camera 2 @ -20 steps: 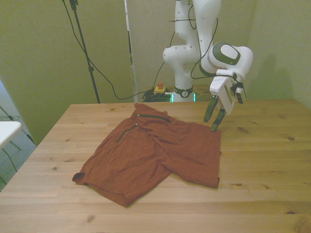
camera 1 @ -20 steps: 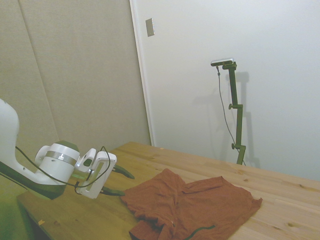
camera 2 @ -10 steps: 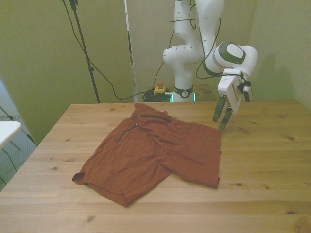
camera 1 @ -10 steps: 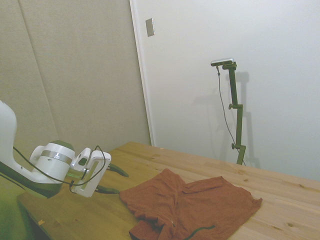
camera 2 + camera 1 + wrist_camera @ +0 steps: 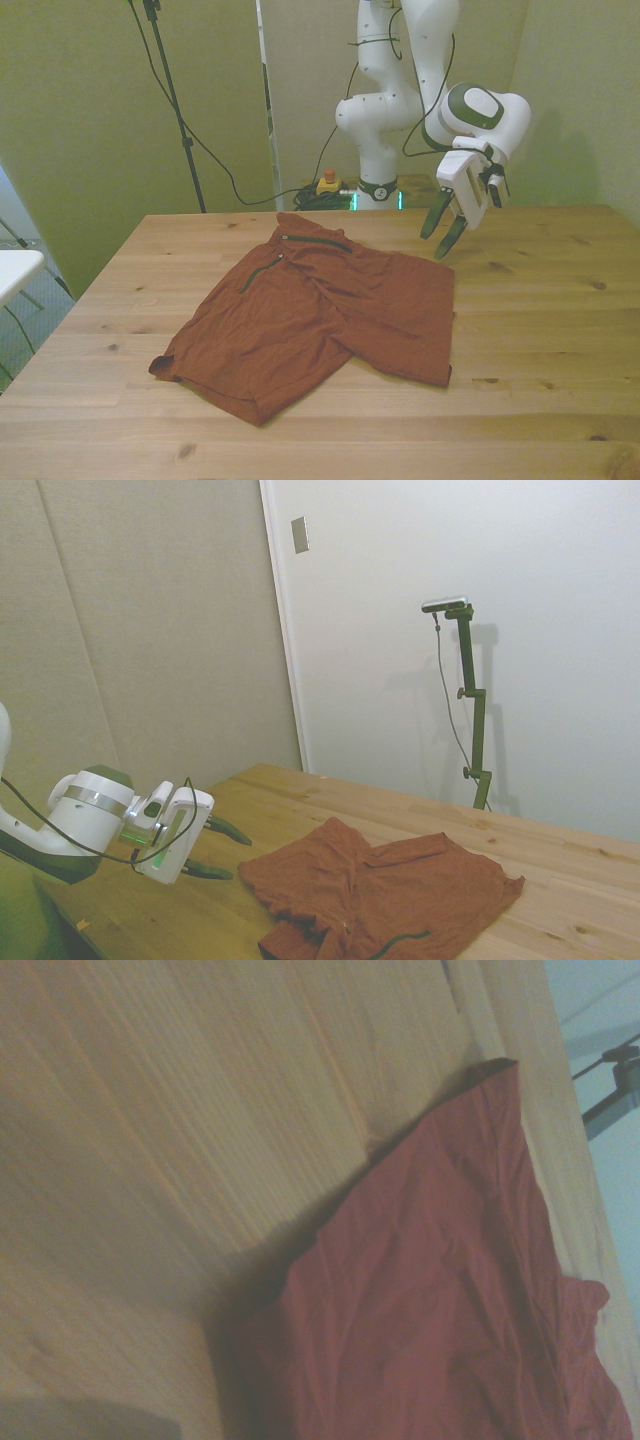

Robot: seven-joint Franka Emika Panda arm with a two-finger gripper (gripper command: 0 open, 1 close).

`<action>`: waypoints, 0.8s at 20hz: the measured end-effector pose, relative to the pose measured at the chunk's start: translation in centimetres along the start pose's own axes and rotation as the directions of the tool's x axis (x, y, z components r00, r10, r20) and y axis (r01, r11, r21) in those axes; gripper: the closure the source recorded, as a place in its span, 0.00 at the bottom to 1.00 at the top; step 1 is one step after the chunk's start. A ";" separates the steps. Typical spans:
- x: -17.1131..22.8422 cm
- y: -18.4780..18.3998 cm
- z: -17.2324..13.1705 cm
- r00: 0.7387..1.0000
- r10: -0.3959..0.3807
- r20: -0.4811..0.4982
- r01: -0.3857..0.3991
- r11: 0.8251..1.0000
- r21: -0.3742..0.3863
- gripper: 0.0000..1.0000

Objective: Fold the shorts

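The rust-orange shorts [image 5: 320, 315] lie on the wooden table [image 5: 540, 330], partly doubled over, with a dark zipper pocket near the far edge. From the side the shorts [image 5: 380, 895] show a dark zipper at the near edge. My gripper [image 5: 441, 226] hangs open above the table, just past the shorts' far corner on the front view's right, holding nothing. In the side view the gripper [image 5: 222, 850] sits left of the cloth, apart from it. The wrist view shows a wrinkled edge of the shorts [image 5: 450, 1300] on bare wood.
Bare wood spreads on the front view's right of the shorts and along the near edge. Cables and a thin stand [image 5: 175, 100] rise behind the table's far edge. A white surface [image 5: 15, 270] shows at the front view's left edge.
The gripper has drawn back from the shorts' corner toward the arm's base, staying open and empty. The shorts have not moved.
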State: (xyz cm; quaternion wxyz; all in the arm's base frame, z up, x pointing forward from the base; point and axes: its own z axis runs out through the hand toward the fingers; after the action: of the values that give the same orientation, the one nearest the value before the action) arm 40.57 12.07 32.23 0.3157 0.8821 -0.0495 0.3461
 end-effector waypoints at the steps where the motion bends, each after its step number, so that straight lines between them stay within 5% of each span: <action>1: 0.0 0.4 0.6 1.000 0.003 0.006 -0.003 1.000 -0.009 0.00; 7: 0.5 1.5 3.7 1.000 0.000 0.021 0.000 0.999 -0.039 0.00; 16: 2.2 -0.6 4.8 1.000 0.009 -0.005 -0.008 0.999 0.033 0.00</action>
State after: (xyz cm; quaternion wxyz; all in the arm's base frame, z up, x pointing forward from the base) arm 45.21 9.96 30.63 0.2998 0.8861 -0.0467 0.3504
